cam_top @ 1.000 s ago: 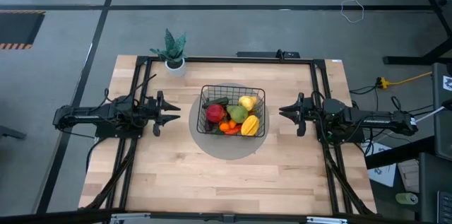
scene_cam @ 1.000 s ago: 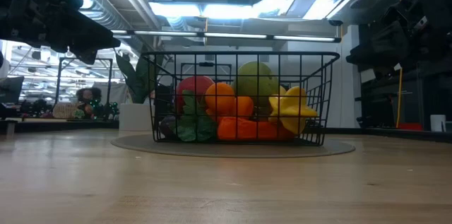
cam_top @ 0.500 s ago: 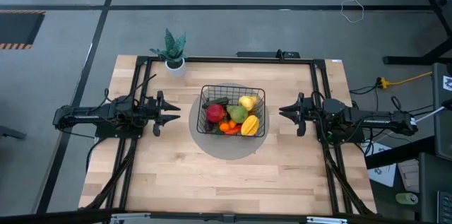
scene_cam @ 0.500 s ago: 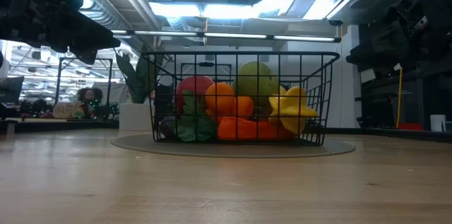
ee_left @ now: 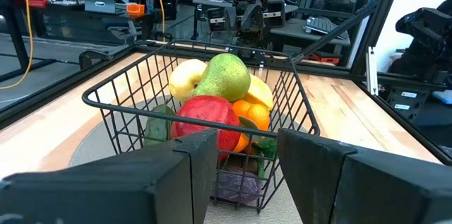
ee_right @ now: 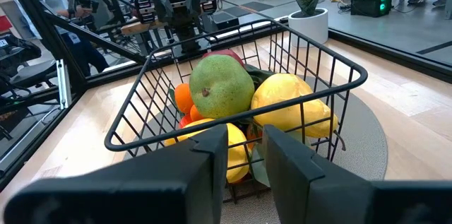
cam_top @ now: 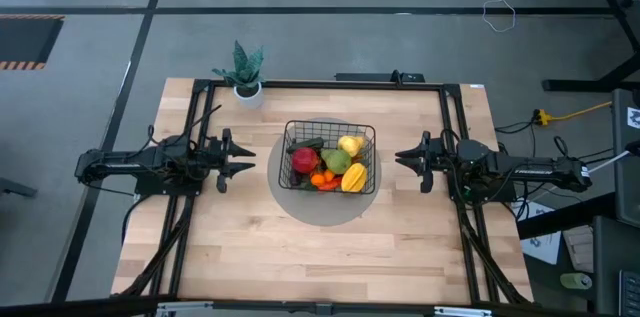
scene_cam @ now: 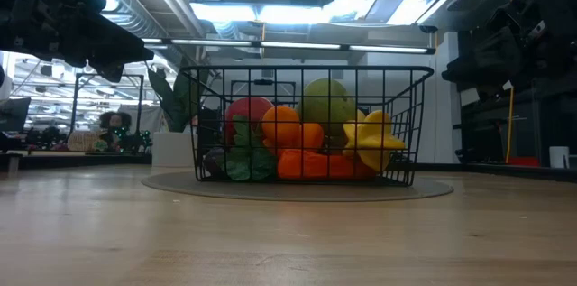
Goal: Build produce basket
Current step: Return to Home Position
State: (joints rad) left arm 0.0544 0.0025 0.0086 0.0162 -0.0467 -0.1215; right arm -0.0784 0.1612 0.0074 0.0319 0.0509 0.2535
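High view: basket (cam_top: 331, 125) sits dead ctr of frame on a grey round disc (cam_top: 325, 213), which lies on the wooden table (cam_top: 300, 257). It's packed w/ produce (cam_top: 322, 163): red apple (cam_top: 304, 160) at its left side, green pear (cam_top: 337, 161) in the middle, pale yellow fruit (cam_top: 350, 144) toward its upper right, a bigger yellow piece (cam_top: 354, 179) at lower right, oranges (cam_top: 322, 178) along the lower edge, and a dark green veg (cam_top: 312, 144) at upper left. Left wrist view also catches something purple at the basket's bottom under the apple, prob. the eggplant (ee_left: 236, 186). Nothing from the lot lies loose on the wood.

Left gripper (cam_top: 248, 162) hangs mid-left of frame, nose pointed at the basket but well apart from it. In its own wrist view the fingers (ee_left: 191, 160) stand a bit parted, released, nothing between them, just the basket seen through the gap. Right gripper (cam_top: 400, 158) mirrors it mid-right, also well apart from the basket. Its fingers (ee_right: 205, 174) show a narrow gap and hold nothing.

Low view: both arms are dark shapes in the upper corners, up off the tabletop, w/ the basket between them at ctr. Potted plant (cam_top: 244, 72) stands at the table's upper-left corner, away from everything.
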